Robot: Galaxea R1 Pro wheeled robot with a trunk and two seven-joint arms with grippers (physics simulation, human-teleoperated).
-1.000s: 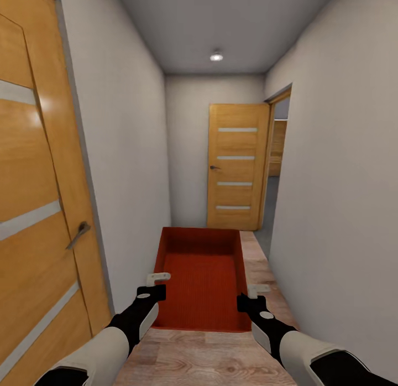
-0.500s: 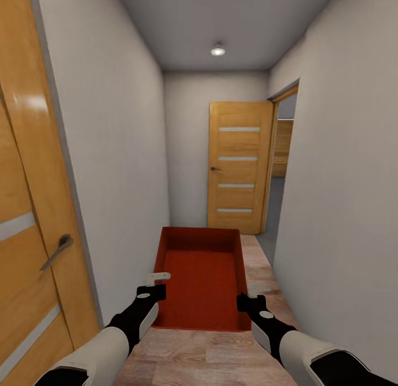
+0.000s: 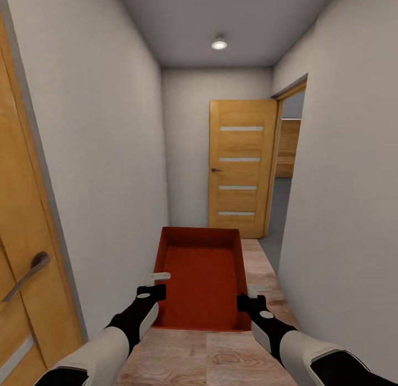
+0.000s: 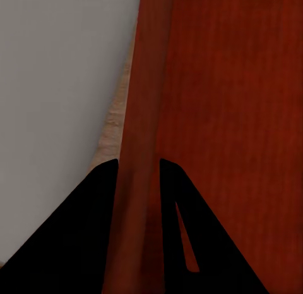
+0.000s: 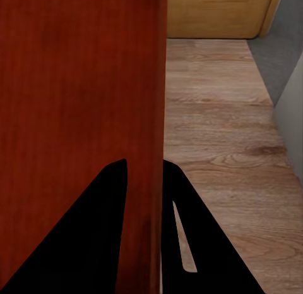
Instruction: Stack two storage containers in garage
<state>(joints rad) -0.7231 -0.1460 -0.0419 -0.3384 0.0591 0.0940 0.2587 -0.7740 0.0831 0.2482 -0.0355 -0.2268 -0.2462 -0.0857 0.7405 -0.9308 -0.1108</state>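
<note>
Container: I'm carrying one orange-red open bin [image 3: 202, 275] in a narrow hallway, thin straight walls, flat ribbed bottom, held out ahead of me at 12 o'clock.
Axis: its long side runs straight away toward the wooden door [image 3: 241, 167] at 12.
Left gripper [image 3: 156, 284]: pinching the bin's left wall at 9.
Right gripper [image 3: 251, 298]: pinching the right wall at 3.
Wrist views: each wall [image 4: 136, 180] sits between dark fingers [image 5: 101, 237]; right wrist adds plank floor [image 5: 221, 136].

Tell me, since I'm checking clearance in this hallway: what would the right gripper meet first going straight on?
Probably nothing near: the right gripper, clamped on the orange-red open-topped bin's side wall, points along it toward the wooden door at the corridor's end.
</note>
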